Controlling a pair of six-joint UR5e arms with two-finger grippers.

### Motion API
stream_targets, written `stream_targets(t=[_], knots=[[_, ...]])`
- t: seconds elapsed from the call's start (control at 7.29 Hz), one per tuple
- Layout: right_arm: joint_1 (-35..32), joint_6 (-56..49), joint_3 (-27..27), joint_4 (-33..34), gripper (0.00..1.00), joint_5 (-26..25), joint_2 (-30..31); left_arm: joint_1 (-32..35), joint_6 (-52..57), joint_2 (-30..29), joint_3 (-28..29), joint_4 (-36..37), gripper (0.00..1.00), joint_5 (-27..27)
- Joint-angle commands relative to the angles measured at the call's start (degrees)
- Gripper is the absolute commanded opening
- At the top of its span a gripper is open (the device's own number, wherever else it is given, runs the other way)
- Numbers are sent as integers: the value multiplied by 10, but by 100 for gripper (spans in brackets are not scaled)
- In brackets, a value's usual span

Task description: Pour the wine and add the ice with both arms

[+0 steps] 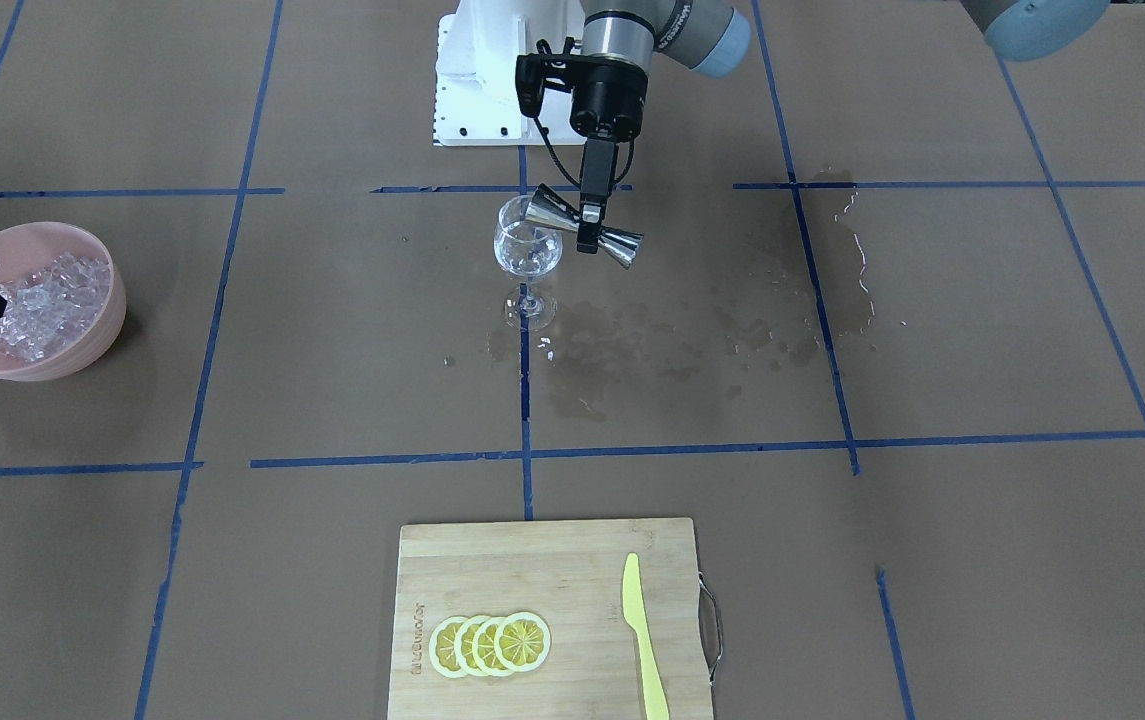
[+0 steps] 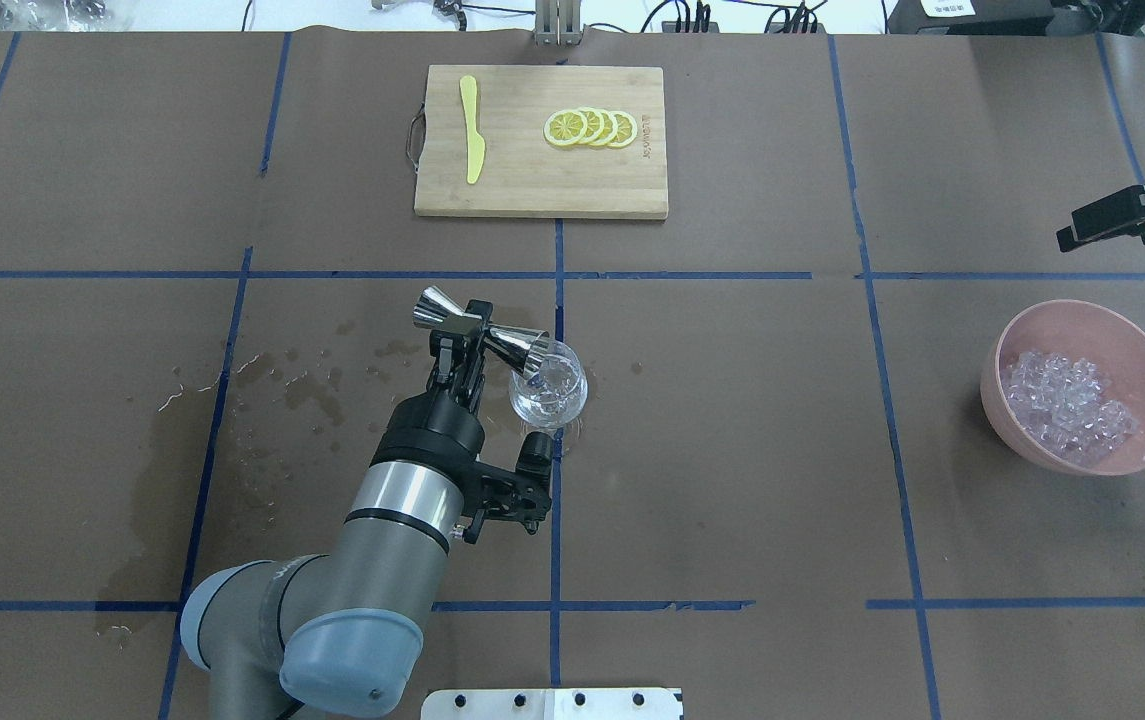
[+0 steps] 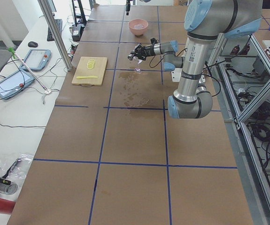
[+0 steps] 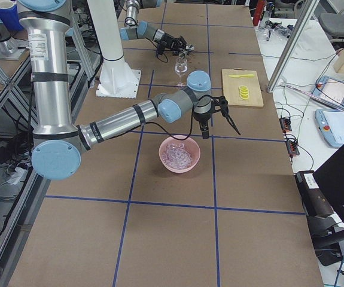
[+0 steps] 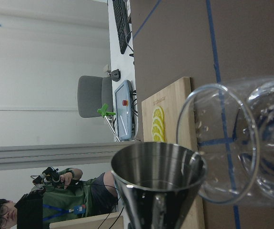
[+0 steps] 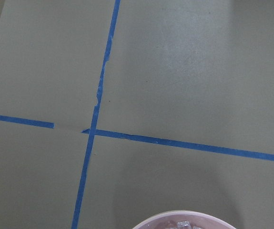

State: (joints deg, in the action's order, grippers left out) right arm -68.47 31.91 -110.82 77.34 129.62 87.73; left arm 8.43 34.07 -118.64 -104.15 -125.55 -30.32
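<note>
Jigger, front view: your left gripper (image 1: 589, 232) fingers clamp the steel double-cone jigger (image 1: 622, 245) at its waist, tipped over the clear stemmed wine glass (image 1: 528, 255).
Ice, overhead: the heap of clear ice cubes (image 2: 1072, 405) sits in the pink bowl (image 2: 1082, 305); the right gripper (image 2: 1097, 222) hangs beyond it, fingers' state unclear.
Wine, left wrist: colourless, unseen; keep the jigger lip inside the rim, tilt slowly.

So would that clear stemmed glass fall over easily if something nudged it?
Probably top-heavy: the clear stemmed wine glass carries a wide bowl on a thin stem and small foot, so a sideways nudge could tip it. Being thin glass, it likely breaks easily. It might also slide, since the brown paper by its foot looks wet.
</note>
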Motion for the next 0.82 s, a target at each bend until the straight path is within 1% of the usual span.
stream_targets(t=[0.0, 0.14, 0.27, 0.41, 0.55, 0.69], knots=[[0, 0, 3, 0, 100, -2, 0, 6, -75, 8, -27, -11, 0, 0], [0, 0, 5, 1, 100, -2, 0, 7, -174, 11, -27, -15, 0, -1], [0, 8, 6, 1, 100, -2, 0, 8, -267, 26, -26, -51, 0, -1], [9, 31, 5, 0, 100, -3, 0, 8, -316, 69, -26, -127, 0, -1], [13, 35, 5, -1, 100, -3, 1, 9, -359, 136, -19, -259, 0, -1], [18, 35, 3, -1, 100, -5, 1, 10, -380, 200, -11, -388, 0, -16]])
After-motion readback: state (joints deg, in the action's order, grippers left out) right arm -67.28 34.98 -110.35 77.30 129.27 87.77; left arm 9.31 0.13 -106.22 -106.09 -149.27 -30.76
